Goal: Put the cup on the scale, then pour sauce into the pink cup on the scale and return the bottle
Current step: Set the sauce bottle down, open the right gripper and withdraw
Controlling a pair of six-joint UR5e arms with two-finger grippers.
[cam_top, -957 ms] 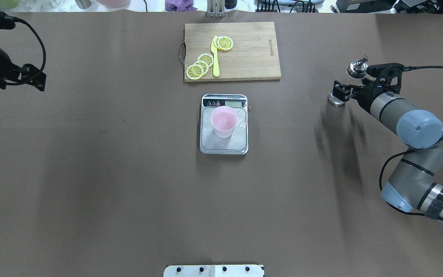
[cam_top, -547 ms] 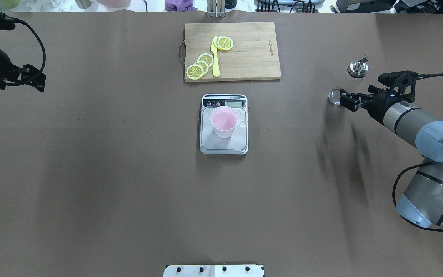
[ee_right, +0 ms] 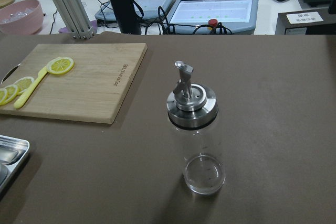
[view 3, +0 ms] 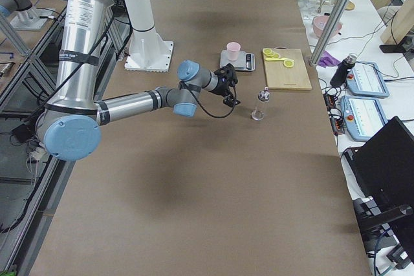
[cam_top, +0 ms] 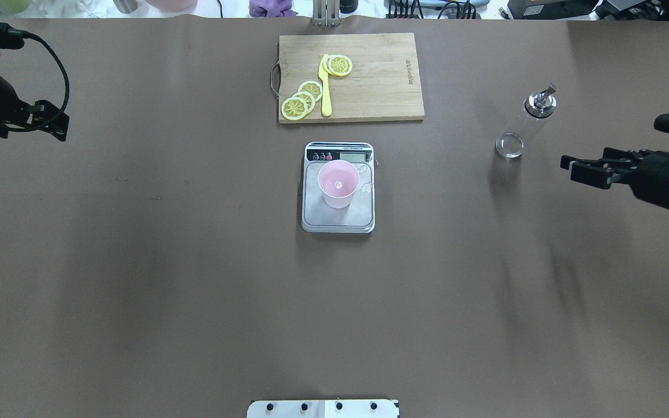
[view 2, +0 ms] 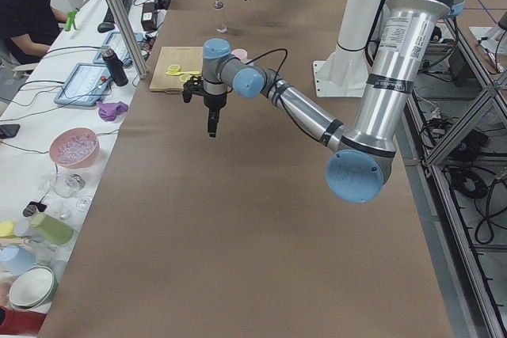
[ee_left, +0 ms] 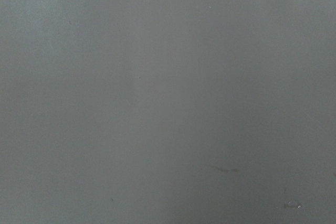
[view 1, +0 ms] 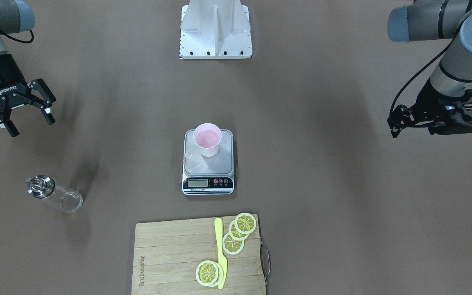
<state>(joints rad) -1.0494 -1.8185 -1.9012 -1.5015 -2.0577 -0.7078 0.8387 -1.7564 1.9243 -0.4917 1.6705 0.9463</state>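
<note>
- Cup (cam_top: 338,184) sits on the silver plate of the scale (cam_top: 338,223), near the middle. It is pink and stands straight up.
- I cannot tell if there is sauce in the cup. I see only a small shine inside.
- The bottle (cam_top: 520,125) stands on the brown table (cam_top: 195,261), well out to the robot's right of the scale. Nothing touches it.
- The right gripper (cam_top: 572,167) is even further out from the scale than the bottle. Its two fingers are spread wide and hold nothing.
- The left gripper (view 1: 395,123) hangs over the table, well out on the other side of the scale. I cannot tell if its fingers are spread or pressed together.
- A wooden board (cam_top: 369,87) with lemon slices (cam_top: 302,100) and a yellow knife (cam_top: 326,87) lies just past the scale, on the side away from the robot.
- I think the job is almost done, since the cup is on the scale and the bottle is set down away from it.
- The bottle is glass, so it is hard, smooth and slippery, and it could break if it falls. Its metal top (ee_right: 191,106) may make it tippy.
- The best place to hold it is round the clear middle part, under the metal top, with a firm but gentle squeeze.
- The cup is light plastic, and a small bump could knock it over.
</note>
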